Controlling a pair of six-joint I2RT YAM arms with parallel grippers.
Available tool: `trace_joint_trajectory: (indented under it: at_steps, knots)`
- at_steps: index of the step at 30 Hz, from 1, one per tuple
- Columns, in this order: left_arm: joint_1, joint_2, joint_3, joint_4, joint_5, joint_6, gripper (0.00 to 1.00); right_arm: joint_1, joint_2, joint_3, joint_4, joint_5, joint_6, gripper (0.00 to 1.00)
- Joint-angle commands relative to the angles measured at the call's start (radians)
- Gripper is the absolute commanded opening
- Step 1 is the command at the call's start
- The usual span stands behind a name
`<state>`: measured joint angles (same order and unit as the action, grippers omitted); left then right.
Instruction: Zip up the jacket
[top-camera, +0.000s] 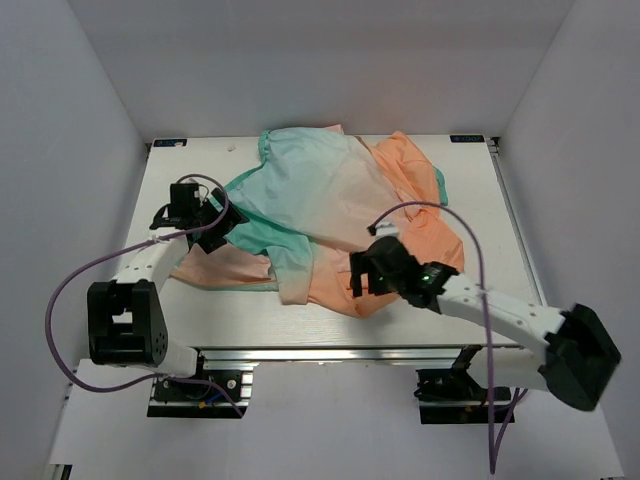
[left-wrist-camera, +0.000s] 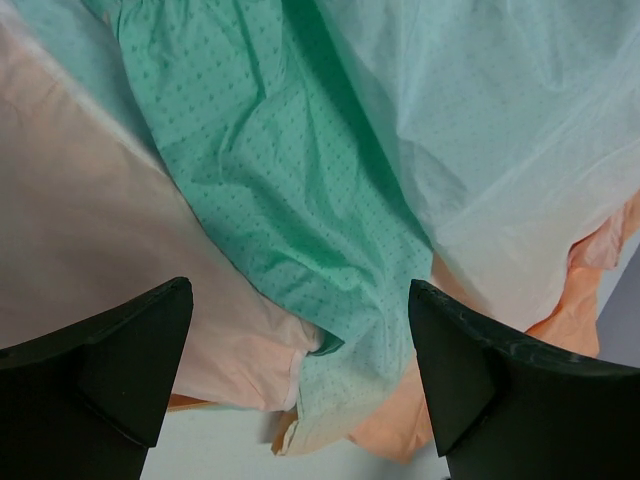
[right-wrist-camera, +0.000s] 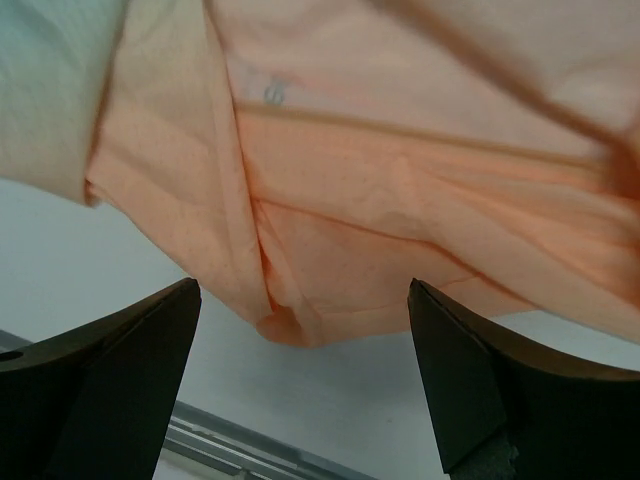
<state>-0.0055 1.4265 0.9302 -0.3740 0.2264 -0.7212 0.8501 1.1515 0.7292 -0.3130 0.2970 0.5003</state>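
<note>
The jacket (top-camera: 335, 215) lies crumpled across the middle of the table, teal at the back left, orange at the right and front. Its zipper does not show. My left gripper (top-camera: 208, 228) is open at the jacket's left edge; its wrist view shows teal dotted fabric (left-wrist-camera: 300, 210) and pale orange fabric (left-wrist-camera: 90, 240) between the spread fingers (left-wrist-camera: 130, 350). My right gripper (top-camera: 362, 275) is open over the jacket's front orange edge; its wrist view shows a folded orange hem (right-wrist-camera: 300, 300) between the fingers (right-wrist-camera: 470, 370), above bare table.
The white table (top-camera: 250, 310) shows bare along the front. Its front aluminium rail (top-camera: 330, 352) runs below it and appears in the right wrist view (right-wrist-camera: 230, 445). White walls enclose the table on three sides.
</note>
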Motion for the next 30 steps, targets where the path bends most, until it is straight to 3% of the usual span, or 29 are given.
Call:
trace_joint_trajectory:
  at_steps: [1,7,11,13,14,16,18,22,24,26,29,30]
  knots:
    - [-0.022,0.005,0.022,-0.002,-0.042,-0.02,0.98,0.079,0.158,0.036,0.061,0.01,0.055,0.89]
    - [-0.044,-0.056,-0.005,-0.058,-0.083,-0.033,0.98,0.092,0.324,0.058,0.068,0.03,0.17,0.85]
    - [-0.045,-0.133,-0.05,-0.115,-0.145,-0.041,0.98,0.084,0.323,0.01,0.008,0.097,0.242,0.33]
    - [-0.044,-0.171,-0.067,-0.152,-0.162,-0.037,0.98,0.054,0.291,-0.02,-0.038,0.158,0.279,0.28]
    - [-0.045,-0.182,-0.082,-0.164,-0.167,-0.034,0.98,0.012,0.274,-0.055,-0.063,0.172,0.291,0.11]
    - [-0.045,-0.202,-0.096,-0.202,-0.176,-0.024,0.98,-0.046,0.213,-0.088,-0.153,0.2,0.316,0.0]
    - [-0.045,-0.225,-0.114,-0.226,-0.183,-0.018,0.98,-0.162,0.151,-0.146,-0.226,0.211,0.333,0.0]
    - [-0.051,-0.236,-0.128,-0.289,-0.18,-0.014,0.98,-0.365,-0.106,-0.195,-0.297,0.229,0.287,0.03]
    - [-0.057,-0.233,-0.139,-0.319,-0.193,-0.015,0.98,-0.433,-0.223,-0.17,-0.288,0.183,0.164,0.26]
    - [-0.057,-0.233,-0.152,-0.342,-0.206,-0.027,0.98,-0.431,-0.28,-0.139,-0.246,0.069,0.075,0.54]
    - [-0.057,-0.254,-0.191,-0.397,-0.213,-0.046,0.98,-0.412,-0.363,-0.102,-0.187,-0.071,-0.069,0.89]
    - [-0.059,-0.267,-0.205,-0.428,-0.213,-0.047,0.98,-0.399,-0.374,-0.088,-0.19,-0.087,-0.086,0.89]
